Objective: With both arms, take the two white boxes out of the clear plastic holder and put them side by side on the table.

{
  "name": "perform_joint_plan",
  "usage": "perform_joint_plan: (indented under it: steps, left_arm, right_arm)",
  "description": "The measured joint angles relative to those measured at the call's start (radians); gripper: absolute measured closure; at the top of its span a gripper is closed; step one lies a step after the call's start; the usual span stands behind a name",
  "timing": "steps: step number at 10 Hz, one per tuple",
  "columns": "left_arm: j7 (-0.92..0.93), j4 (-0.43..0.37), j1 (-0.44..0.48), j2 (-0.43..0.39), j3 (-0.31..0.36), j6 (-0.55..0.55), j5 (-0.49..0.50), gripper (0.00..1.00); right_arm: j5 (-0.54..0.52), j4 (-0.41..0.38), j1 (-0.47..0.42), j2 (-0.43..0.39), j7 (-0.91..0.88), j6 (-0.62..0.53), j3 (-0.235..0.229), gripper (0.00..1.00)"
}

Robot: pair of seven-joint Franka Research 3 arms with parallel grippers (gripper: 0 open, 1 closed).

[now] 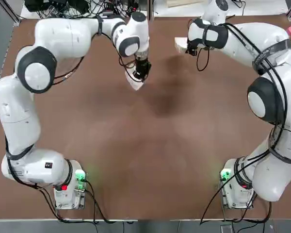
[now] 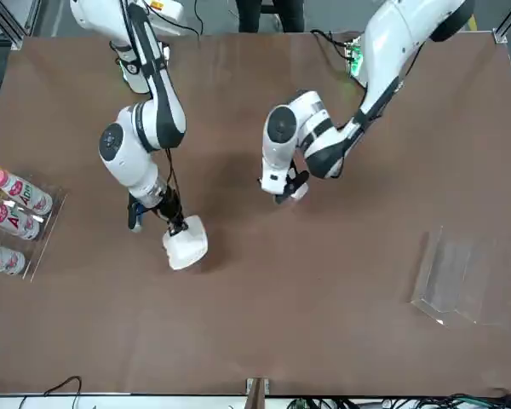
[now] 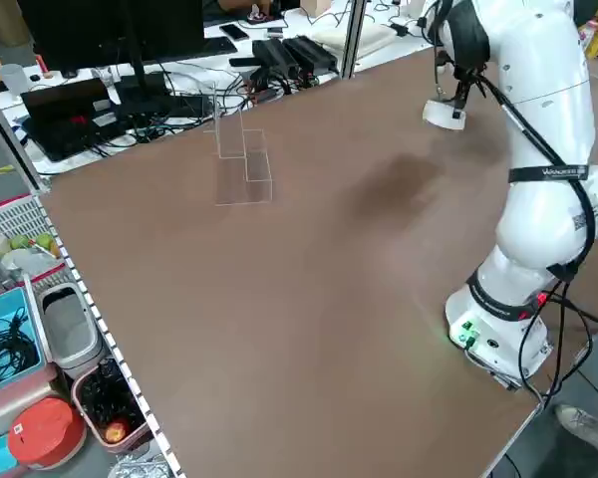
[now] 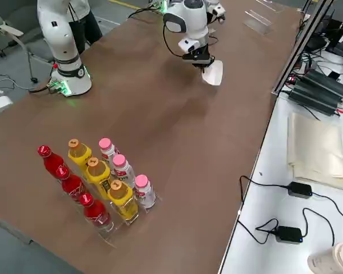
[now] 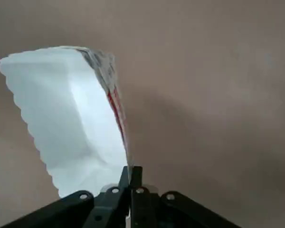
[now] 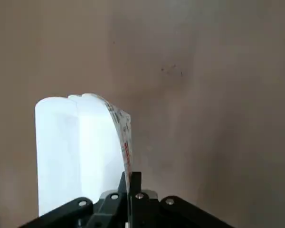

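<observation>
Your left claw pinches a white box by a thin edge above the middle of the bench, and your right claw grips the other box the same way; both sets of fingers are pressed nearly together. From above, the right claw sits hidden under its wrist, with only a corner of its box showing. The clear holder stands emptied and faint, well apart from both boxes.

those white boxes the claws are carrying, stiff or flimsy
Probably light and thin-walled: the left claw holds its white box by one narrow edge without sagging. The zigzag rim suggests crushable packaging. The right claw pinches its white box likewise, so both may swing.
</observation>
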Motion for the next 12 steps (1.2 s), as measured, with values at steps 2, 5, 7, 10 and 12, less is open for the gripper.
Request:
perform_joint_plan:
  steps: [2,5,7,10,12]
  left_arm:
    - [0.134,0.043,-0.089,0.017,0.031,0.002,0.013,0.98]
    - [0.357,0.115,-0.193,0.069,0.075,0.003,0.014,0.98]
    - [0.493,0.188,-0.267,0.132,0.152,0.004,0.013,0.98]
    - [0.541,0.204,-0.27,0.196,0.171,0.045,0.012,0.88]
    - [0.544,0.218,-0.26,0.199,0.175,0.059,0.009,0.7]
  right_arm:
    - [0.0,0.051,-0.009,0.081,0.151,0.018,-0.004,0.98]
    - [0.0,0.135,-0.009,0.217,0.287,0.099,0.002,0.98]
    - [0.001,0.188,-0.008,0.279,0.332,0.143,0.005,0.98]
    - [0.002,0.25,-0.016,0.324,0.357,0.144,0.005,0.98]
    - [0.002,0.266,-0.02,0.341,0.367,0.144,0.005,0.98]
